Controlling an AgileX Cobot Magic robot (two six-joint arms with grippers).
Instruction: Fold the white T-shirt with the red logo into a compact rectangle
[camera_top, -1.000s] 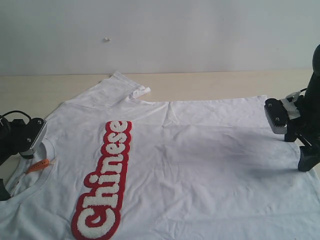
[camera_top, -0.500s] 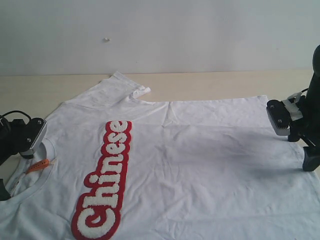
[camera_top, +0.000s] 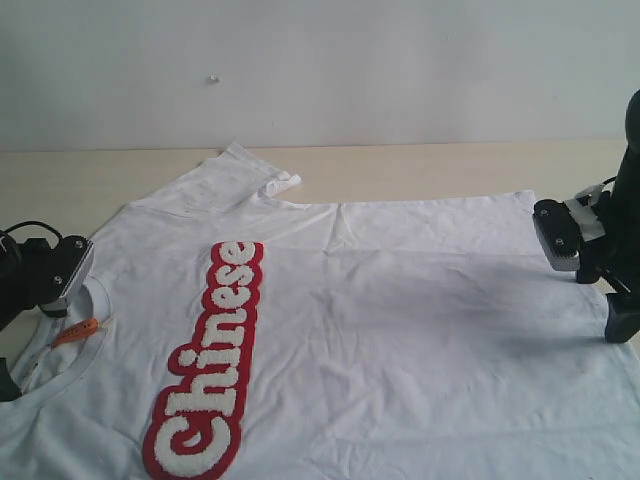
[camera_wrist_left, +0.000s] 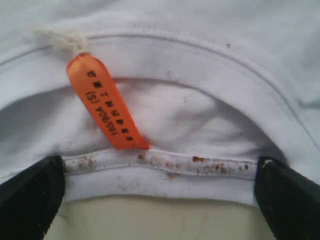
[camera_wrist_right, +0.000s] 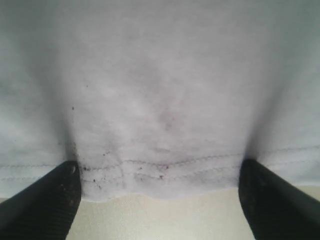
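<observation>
The white T-shirt (camera_top: 400, 330) lies spread flat on the table, chest up. The red logo (camera_top: 210, 360) runs along its left part. My left gripper (camera_top: 40, 325) is low at the round neck, open, its fingers either side of the collar rim (camera_wrist_left: 160, 172) beside the orange tag (camera_wrist_left: 105, 105). In the left wrist view the left gripper (camera_wrist_left: 160, 195) has nothing pinched. My right gripper (camera_top: 590, 280) stands at the shirt's far right edge. The right wrist view shows the right gripper (camera_wrist_right: 160, 195) open, astride the stitched hem (camera_wrist_right: 160, 170), fabric lying flat between the fingers.
The beige table (camera_top: 450, 165) shows bare behind the shirt, up to a white wall. One sleeve (camera_top: 240, 175) sticks out toward the back. The shirt's near part runs out of the exterior view at the bottom.
My right gripper has shifted a little to the right and down at the hem, then held still. The left gripper and the shirt have not moved.
</observation>
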